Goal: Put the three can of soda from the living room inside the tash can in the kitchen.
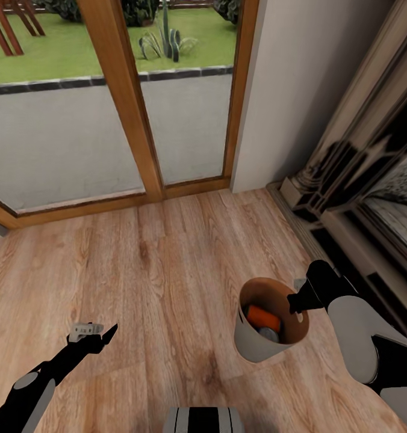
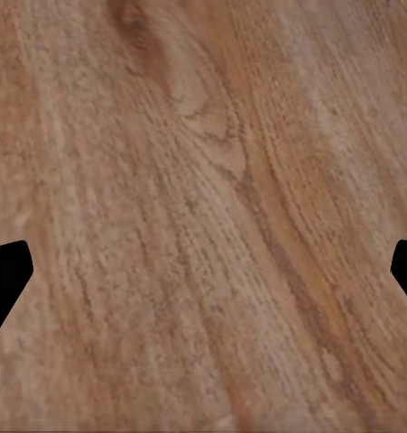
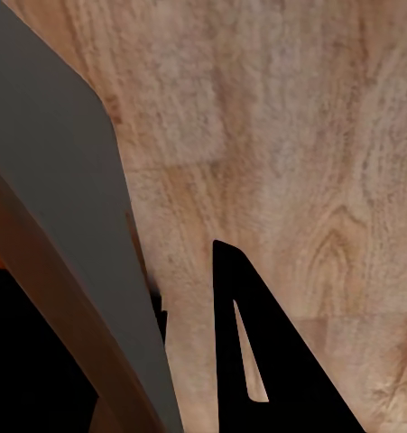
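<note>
The tash can (image 1: 257, 343) is gripped at its right rim by the right gripper (image 1: 298, 299), jaws closed over the wall, above the wood floor (image 1: 167, 258). An orange can of soda (image 1: 264, 317) lies inside, with perhaps a darker one beside it. The left gripper (image 1: 101, 335) is held with jaws wide, empty.

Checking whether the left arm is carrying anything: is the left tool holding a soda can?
No: in the left wrist view the left tool has its fingertips wide apart, with bare wood floor between them.
</note>
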